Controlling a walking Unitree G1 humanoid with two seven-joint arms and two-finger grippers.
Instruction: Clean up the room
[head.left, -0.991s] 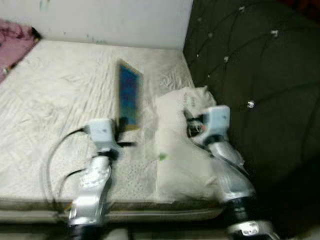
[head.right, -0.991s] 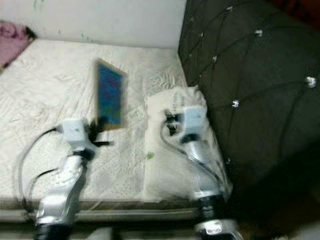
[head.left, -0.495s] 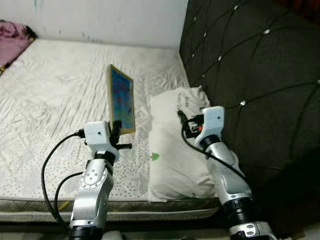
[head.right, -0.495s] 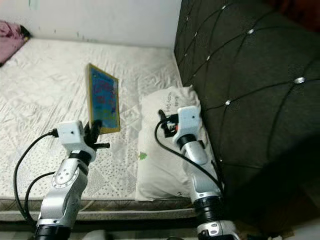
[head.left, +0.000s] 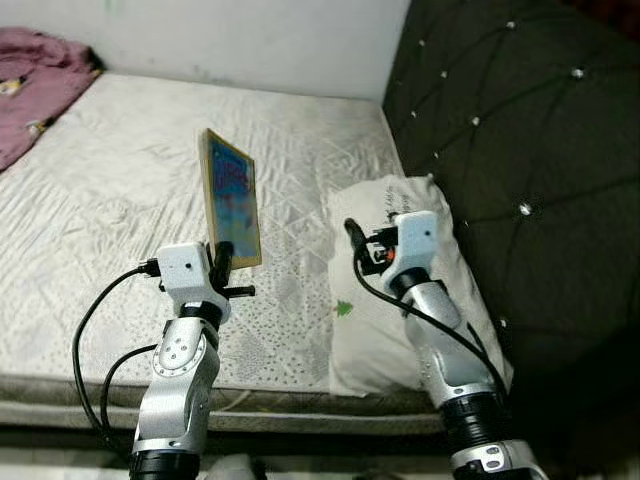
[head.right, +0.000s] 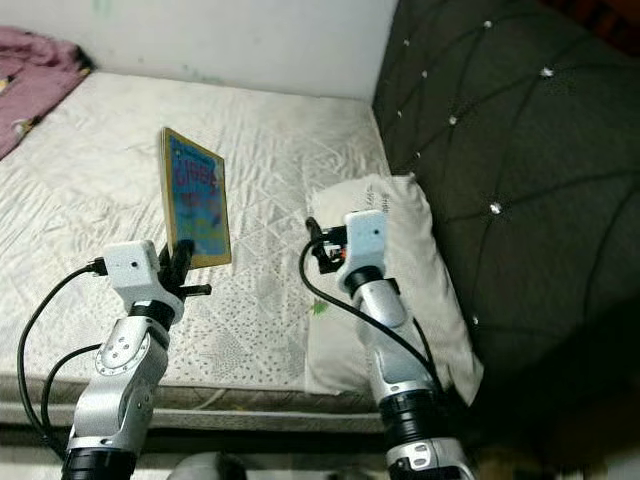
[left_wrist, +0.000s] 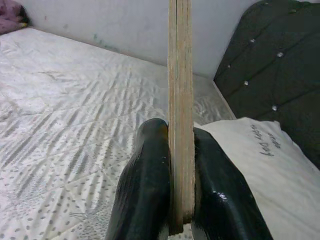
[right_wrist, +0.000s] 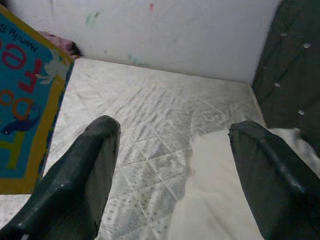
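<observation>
While the left claw (left_wrist: 172, 200) clamps the upright book (head.left: 232, 197) above the mattress (head.left: 110, 190), the right claw (right_wrist: 175, 175) gapes over the pillow (head.left: 440, 270).

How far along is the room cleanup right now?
Done: the book is lifted off the mattress. In hand: the left gripper clamps it upright; the right gripper hangs open above the pillow. Left: putting it away; the pink cloth remains.
</observation>
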